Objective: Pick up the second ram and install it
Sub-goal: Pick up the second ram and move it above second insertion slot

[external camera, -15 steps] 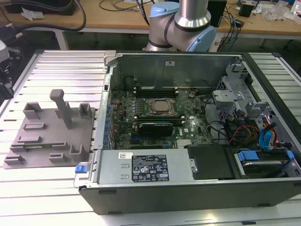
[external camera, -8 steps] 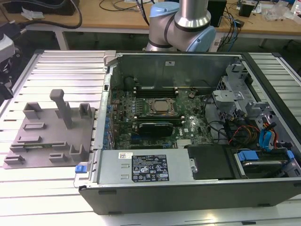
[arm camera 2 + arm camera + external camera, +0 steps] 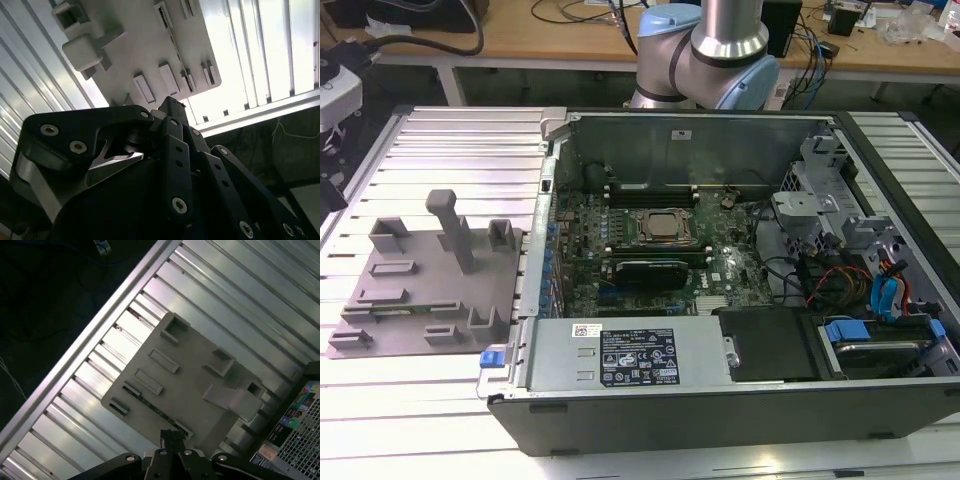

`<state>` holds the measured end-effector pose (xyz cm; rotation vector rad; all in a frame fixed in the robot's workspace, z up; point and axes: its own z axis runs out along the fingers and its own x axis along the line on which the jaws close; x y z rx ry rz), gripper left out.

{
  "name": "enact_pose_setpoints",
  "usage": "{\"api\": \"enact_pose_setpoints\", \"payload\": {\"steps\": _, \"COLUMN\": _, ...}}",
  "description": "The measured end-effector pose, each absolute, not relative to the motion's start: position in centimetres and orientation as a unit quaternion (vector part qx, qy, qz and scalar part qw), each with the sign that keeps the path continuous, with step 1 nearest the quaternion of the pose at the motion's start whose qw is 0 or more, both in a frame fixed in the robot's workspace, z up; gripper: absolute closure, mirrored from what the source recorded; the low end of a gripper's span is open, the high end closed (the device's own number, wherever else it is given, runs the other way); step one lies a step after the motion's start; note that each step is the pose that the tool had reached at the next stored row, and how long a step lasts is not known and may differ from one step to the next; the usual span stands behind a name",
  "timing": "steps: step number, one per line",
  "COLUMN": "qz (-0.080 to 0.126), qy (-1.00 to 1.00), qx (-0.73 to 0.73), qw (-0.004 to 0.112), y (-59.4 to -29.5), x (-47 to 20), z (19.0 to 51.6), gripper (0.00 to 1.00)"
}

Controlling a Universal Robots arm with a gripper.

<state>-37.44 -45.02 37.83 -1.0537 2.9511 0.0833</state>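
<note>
While nothing is gripped, stage: approach over the tray; pick-up not yet made.
Tray: flat grey plastic fixture tray (image 3: 420, 300) with slots and an upright post, left of centre in the exterior view, on the ribbed aluminium table (image 3: 440, 150).
Second ram: thin green circuit-board stick (image 3: 375, 312) (image 3: 155, 409) set on edge in a slot by the tray's front edge, lower left of the exterior view; its long axis runs across that view.
Gripper: black two-finger gripper (image 3: 172, 437) (image 3: 172, 107) above the tray in both wrist views, jaws drawn close together and holding nothing.
Key relation: in the first wrist view the second ram lies just ahead of the gripper, apart from it, with its length crossing the gripper's line.
Case: open black computer case (image 3: 720, 410) from centre to right of the exterior view, with a green motherboard (image 3: 720, 270) inside, well apart from the second ram.
</note>
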Motion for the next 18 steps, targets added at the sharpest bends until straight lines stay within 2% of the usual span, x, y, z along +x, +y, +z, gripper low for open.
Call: {"api": "enact_pose_setpoints", "payload": {"steps": 18, "qz": 0.027, "qy": 0.890, "qx": -0.455, "qw": 0.000, "y": -45.02, "x": -37.44, "z": 37.83, "gripper": 0.92}}
